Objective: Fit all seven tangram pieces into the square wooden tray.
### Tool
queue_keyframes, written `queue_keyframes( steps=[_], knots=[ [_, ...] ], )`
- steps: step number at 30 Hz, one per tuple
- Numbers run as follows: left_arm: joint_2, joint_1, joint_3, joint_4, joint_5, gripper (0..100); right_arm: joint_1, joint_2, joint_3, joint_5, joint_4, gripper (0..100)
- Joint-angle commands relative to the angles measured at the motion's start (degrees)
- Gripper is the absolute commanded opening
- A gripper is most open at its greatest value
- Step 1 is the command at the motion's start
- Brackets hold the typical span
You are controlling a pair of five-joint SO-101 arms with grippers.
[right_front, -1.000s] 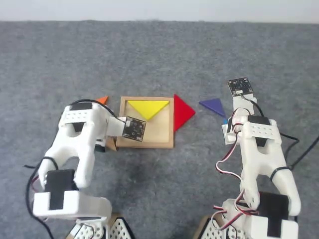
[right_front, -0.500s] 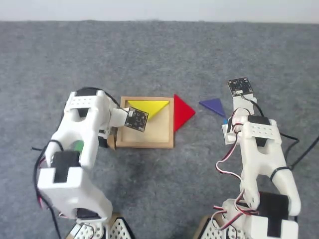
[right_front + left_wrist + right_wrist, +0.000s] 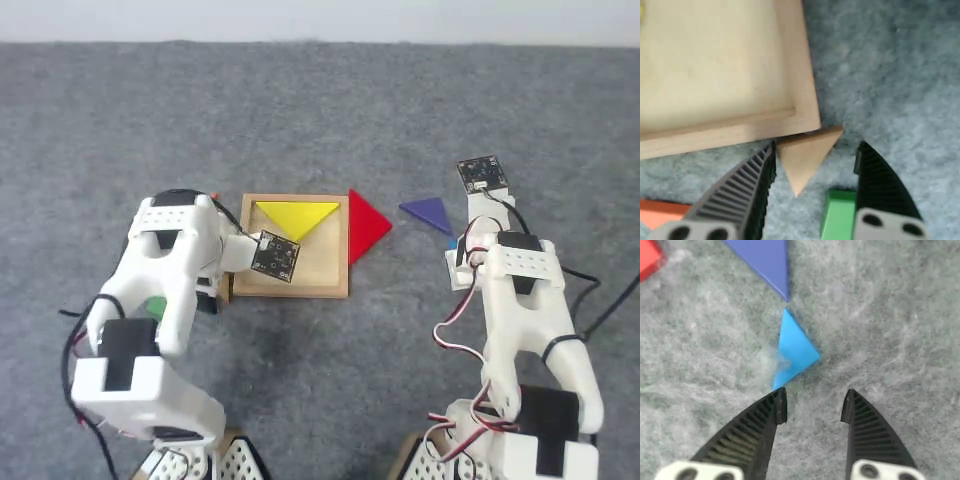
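The square wooden tray (image 3: 320, 283) lies mid-table with a yellow triangle (image 3: 297, 216) in its far part. A red triangle (image 3: 366, 226) touches its right side, and a purple triangle (image 3: 427, 212) lies farther right. My left gripper (image 3: 816, 150) is open at the tray's near-left corner (image 3: 800, 120), its fingers on either side of a plain wooden triangle (image 3: 807, 155). A green piece (image 3: 840, 212) and an orange piece (image 3: 660, 212) lie close by. My right gripper (image 3: 815, 394) is open just short of a light blue triangle (image 3: 794, 352), beside the purple triangle (image 3: 765, 260).
Grey carpet (image 3: 320, 110) covers the table, with free room beyond the tray and in front of it. The left arm (image 3: 165, 270) hides the tray's left edge and the pieces beside it. The right arm (image 3: 520, 290) stands at the right.
The left arm has moved a little, its wrist shifting slightly over the tray's left edge. The right arm and the pieces have not moved.
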Motion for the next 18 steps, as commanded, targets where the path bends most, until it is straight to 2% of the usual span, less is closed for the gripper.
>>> queue_keyframes(
  steps=[1,18],
  knots=[
    [-3.1,1.3,-0.1,0.5,-0.8,24,0.6,-1.2,-0.7,-0.1,0.4,19.1],
    [-2.9,1.0,-0.1,0.9,-0.3,18,0.6,-1.2,-0.7,-0.1,0.4,19.1]
  ],
)
